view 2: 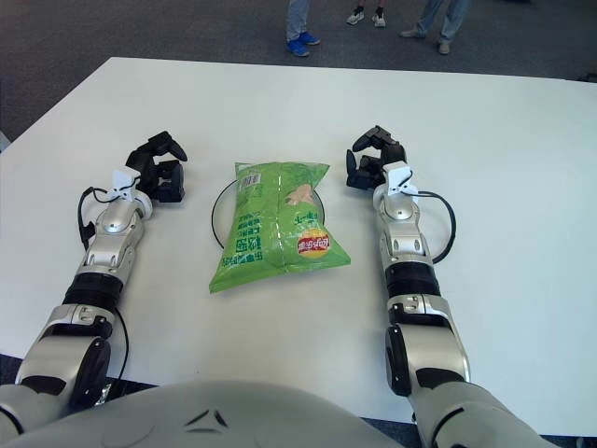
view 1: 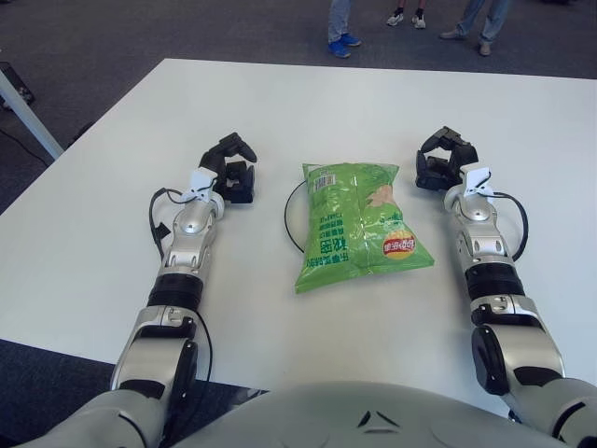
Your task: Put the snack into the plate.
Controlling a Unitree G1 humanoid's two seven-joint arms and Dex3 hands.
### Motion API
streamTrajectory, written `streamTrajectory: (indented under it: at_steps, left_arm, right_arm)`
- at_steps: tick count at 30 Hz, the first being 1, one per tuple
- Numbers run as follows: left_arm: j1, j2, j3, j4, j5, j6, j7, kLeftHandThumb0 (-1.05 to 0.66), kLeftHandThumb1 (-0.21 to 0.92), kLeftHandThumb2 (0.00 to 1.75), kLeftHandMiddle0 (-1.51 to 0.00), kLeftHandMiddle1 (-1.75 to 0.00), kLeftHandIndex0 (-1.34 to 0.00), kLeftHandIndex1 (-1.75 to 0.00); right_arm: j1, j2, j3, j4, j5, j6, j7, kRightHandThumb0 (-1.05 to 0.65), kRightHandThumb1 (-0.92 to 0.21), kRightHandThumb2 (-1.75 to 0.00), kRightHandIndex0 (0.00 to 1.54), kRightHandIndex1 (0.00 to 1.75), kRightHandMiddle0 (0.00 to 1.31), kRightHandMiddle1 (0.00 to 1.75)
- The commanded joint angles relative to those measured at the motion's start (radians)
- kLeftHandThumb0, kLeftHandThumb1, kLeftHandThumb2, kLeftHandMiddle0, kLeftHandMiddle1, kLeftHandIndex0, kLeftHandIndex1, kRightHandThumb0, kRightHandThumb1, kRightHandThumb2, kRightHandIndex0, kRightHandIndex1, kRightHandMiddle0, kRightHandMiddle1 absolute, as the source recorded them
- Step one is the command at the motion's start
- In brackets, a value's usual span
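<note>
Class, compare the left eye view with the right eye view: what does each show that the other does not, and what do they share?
Only the left eye view shows a slanted white leg at the left edge, over the dark floor. Only the right eye view shows more of the table to the right of the right arm. Both share the green snack bag lying over the plate, of which a dark rim peeks out on the bag's left, and in the right eye view also on its right; the left hand to its left, the right hand to its right, neither touching it; and people's feet beyond the table.
</note>
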Motion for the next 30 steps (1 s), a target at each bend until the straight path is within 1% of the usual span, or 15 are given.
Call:
streamTrajectory:
  at_steps: [1, 5, 8, 19, 30]
  left_arm:
    - [0.057, -0.033, -0.004, 0.045, 0.003, -0.009, 0.001, -0.48, 0.29, 1.34, -1.26, -1.75, -0.63, -1.75]
    - [0.059, -0.033, -0.004, 0.043, -0.006, -0.004, -0.013, -0.48, 0.29, 1.34, -1.26, -1.75, -0.63, -1.75]
    - [0.058, -0.035, -0.001, 0.046, -0.011, -0.003, -0.017, -0.48, 0.30, 1.34, -1.26, -1.75, -0.62, -1.75]
    - [0.061, -0.038, 0.003, 0.030, -0.018, 0.027, -0.028, -0.48, 0.29, 1.34, -1.26, -1.75, -0.63, -1.75]
    - [0.069, -0.039, -0.004, 0.007, 0.005, 0.044, -0.007, -0.49, 0.29, 1.35, -1.26, -1.75, -0.63, -1.75]
  right_arm:
    - [0.040, -0.001, 0.016, 0.041, 0.002, 0.126, 0.047, -0.45, -0.41, -1.21, 1.27, 1.75, 0.54, 1.75]
    - [0.032, -0.006, 0.008, 0.033, 0.019, 0.184, 0.071, -0.46, -0.40, -1.22, 1.25, 1.75, 0.55, 1.75]
    - [0.028, -0.004, -0.001, 0.027, 0.028, 0.208, 0.076, -0.46, -0.40, -1.22, 1.25, 1.75, 0.55, 1.75]
    - [0.029, -0.001, -0.014, 0.009, 0.035, 0.238, 0.072, -0.47, -0.36, -1.26, 1.23, 1.75, 0.58, 1.75]
    - [0.029, 0.001, -0.017, 0.010, 0.037, 0.233, 0.061, -0.48, -0.35, -1.28, 1.24, 1.75, 0.59, 1.75]
